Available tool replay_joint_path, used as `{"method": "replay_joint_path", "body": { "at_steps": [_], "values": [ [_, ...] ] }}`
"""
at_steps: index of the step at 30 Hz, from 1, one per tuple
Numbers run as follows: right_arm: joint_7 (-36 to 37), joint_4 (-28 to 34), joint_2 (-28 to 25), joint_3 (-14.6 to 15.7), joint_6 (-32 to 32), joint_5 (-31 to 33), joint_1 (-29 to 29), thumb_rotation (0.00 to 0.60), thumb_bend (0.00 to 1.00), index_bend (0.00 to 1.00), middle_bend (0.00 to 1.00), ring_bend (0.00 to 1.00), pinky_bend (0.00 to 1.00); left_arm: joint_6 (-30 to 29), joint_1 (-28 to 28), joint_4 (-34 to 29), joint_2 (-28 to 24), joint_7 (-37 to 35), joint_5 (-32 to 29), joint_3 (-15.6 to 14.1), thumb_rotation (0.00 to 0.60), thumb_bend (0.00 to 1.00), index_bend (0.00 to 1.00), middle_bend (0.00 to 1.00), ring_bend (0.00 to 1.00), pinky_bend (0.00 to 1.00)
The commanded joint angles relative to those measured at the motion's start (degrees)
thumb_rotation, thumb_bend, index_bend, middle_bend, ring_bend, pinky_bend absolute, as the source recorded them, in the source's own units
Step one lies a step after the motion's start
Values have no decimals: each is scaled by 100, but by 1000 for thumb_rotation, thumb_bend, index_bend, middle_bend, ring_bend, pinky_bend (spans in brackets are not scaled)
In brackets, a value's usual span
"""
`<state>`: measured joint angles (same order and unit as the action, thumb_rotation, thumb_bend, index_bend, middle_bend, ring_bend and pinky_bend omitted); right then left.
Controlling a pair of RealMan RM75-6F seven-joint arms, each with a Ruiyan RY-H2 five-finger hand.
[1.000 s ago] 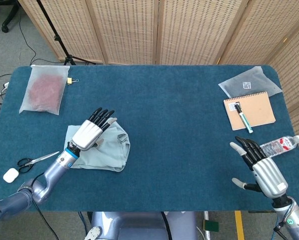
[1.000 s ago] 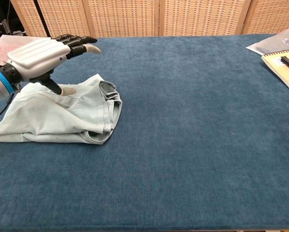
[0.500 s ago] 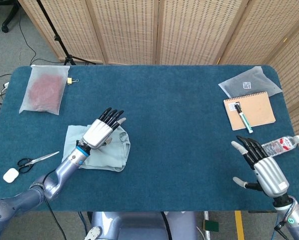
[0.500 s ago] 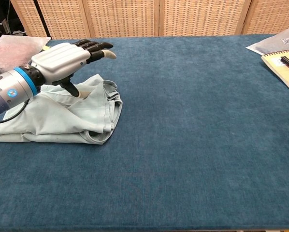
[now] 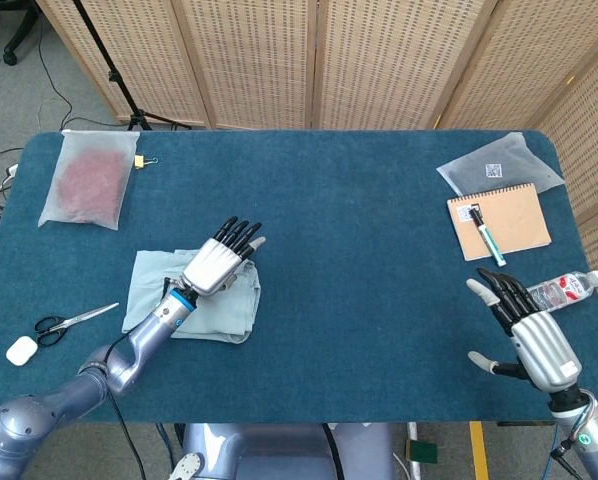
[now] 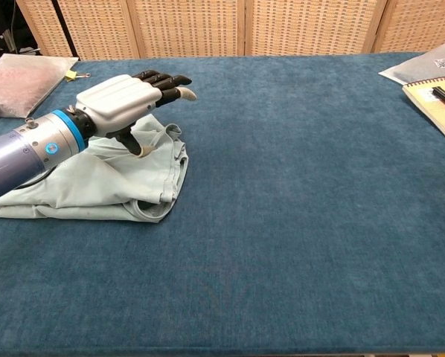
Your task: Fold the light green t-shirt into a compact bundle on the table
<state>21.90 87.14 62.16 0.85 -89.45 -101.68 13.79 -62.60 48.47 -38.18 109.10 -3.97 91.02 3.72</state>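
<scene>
Light green cotton t-shirt [image 5: 194,303], already folded, lies lower left on the blue table [image 5: 359,250]. Left hand [image 5: 219,267] flat over its right edge, fingers spread, holding nothing; thumb may snag and unfold layers. Right hand [image 5: 532,340] idle, empty, lower right.

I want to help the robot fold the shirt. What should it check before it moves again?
1. Shirt on the table: ok, it lies folded near the left edge.
2. Left hand free: ok, fingers straight, over the shirt's far edge, holding nothing.
3. Left thumb touching cloth: cannot tell.
4. Right hand free: ok, open, far from the shirt.
5. Scissors out of the way: ok, apart from the shirt.
6. Bundle compact: ok, folded into a small rectangle.
</scene>
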Motion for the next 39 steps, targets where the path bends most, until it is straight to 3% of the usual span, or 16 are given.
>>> {"method": "replay_joint_path", "body": {
  "at_steps": [1,15,25,28,34,39],
  "values": [
    [16,-4,-5,-7,-3,14,-2,600,156,0,0,0,55,72,75,91,74,1,-25,26,600,244,0,0,0,0],
    [87,-34,-11,-31,50,86,11,600,156,0,0,0,55,273,366,621,432,-69,-181,169,600,247,0,0,0,0],
    [95,-28,-17,-32,47,83,7,600,156,0,0,0,55,306,387,597,406,-42,-240,152,600,240,0,0,0,0],
    [90,-25,-17,-30,42,76,4,600,156,0,0,0,55,206,355,505,350,-44,-240,151,600,208,0,0,0,0],
    [87,-15,-20,-25,29,53,1,600,156,0,0,0,55,115,266,209,149,133,-275,150,600,6,0,0,0,0],
    [51,3,-17,-8,5,4,-7,600,156,0,0,0,55,-2,91,-335,-216,497,-351,159,600,0,0,0,0,0]
  ]
}}
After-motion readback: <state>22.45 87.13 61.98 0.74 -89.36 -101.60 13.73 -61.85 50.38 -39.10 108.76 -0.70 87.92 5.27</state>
